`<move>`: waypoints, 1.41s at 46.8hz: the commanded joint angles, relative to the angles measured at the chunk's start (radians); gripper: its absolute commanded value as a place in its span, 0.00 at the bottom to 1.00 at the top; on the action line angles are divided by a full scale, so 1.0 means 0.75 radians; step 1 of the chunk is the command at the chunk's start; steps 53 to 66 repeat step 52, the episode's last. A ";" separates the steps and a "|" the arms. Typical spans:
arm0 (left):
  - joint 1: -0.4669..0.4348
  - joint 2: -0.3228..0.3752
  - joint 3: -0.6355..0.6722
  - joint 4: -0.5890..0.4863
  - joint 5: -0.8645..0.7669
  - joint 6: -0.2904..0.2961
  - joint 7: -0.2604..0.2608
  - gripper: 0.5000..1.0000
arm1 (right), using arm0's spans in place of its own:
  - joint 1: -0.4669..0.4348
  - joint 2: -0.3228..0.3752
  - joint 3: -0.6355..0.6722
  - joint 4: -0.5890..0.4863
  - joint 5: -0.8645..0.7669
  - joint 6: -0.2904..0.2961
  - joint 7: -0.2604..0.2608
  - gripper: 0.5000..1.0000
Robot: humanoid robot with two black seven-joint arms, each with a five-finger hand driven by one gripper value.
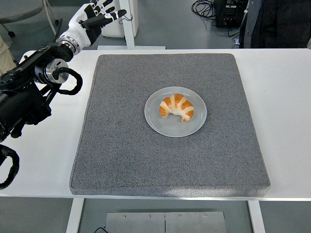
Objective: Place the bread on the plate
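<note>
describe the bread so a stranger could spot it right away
A grey mat covers the middle of the white table; near its centre sits a round pale plate. The bread is the orange-and-white striped croissant on it, the only food here.

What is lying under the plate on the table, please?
The plate, holding the bread, rests on a grey mat that covers the white table. The mat directly beneath the plate is hidden.

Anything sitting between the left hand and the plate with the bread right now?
No objects. In the head view only bare grey mat lies between the left hand, up at the far-left corner, and the plate holding the bread.
</note>
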State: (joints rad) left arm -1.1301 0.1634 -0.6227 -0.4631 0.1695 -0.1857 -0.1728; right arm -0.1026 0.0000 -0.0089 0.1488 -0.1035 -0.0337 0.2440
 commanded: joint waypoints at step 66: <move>0.059 -0.218 -0.104 0.304 -0.291 -0.125 -0.003 0.96 | -0.015 0.000 -0.006 -0.002 0.001 -0.020 -0.002 1.00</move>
